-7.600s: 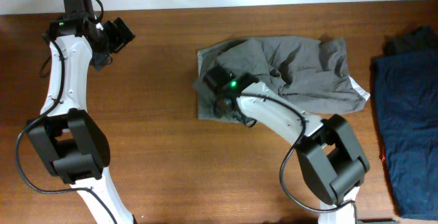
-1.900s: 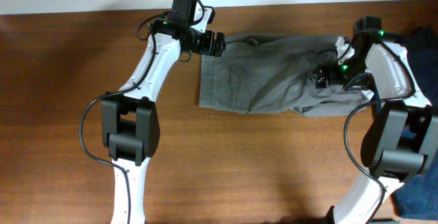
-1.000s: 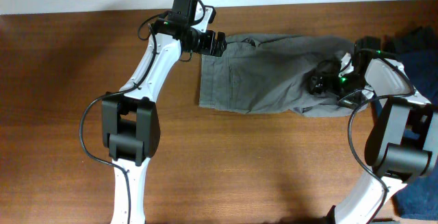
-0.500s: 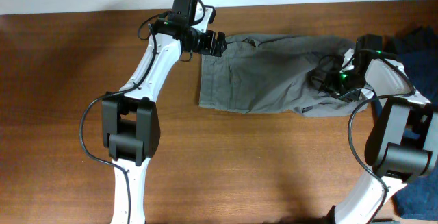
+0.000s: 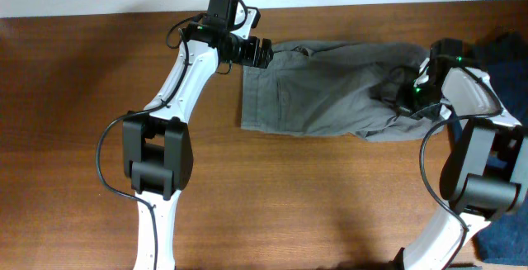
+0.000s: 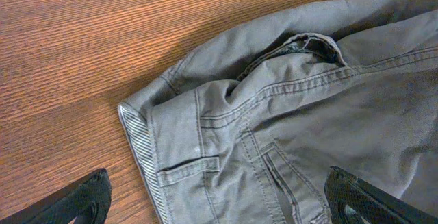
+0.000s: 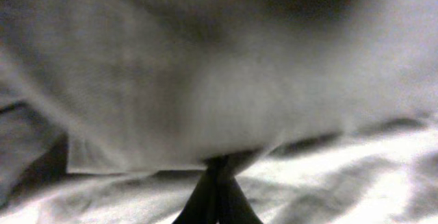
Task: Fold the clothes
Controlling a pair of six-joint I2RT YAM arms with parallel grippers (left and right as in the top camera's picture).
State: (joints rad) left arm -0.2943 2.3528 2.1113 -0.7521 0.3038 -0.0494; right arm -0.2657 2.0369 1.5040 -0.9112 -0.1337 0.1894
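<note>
The grey garment point(image 5: 322, 88) lies stretched on the table point(image 5: 330, 204). Its long axis runs from the left gripper point(image 5: 261, 54) straight across to the right gripper point(image 5: 403, 97), so each arm is nearest to its own end. The left fingers point(image 6: 85, 196) are spread wide with the waistband corner just ahead between them, not yet gripped, while the right fingers point(image 7: 217, 186) are pressed together, as it seems on a fold of cloth. Some seconds ago the garment was crumpled, the left arm stood far from it and the right gripper was at its other end.

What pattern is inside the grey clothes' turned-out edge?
The inside edge has thin grey-and-white stripes, clearest in the left wrist view.
</note>
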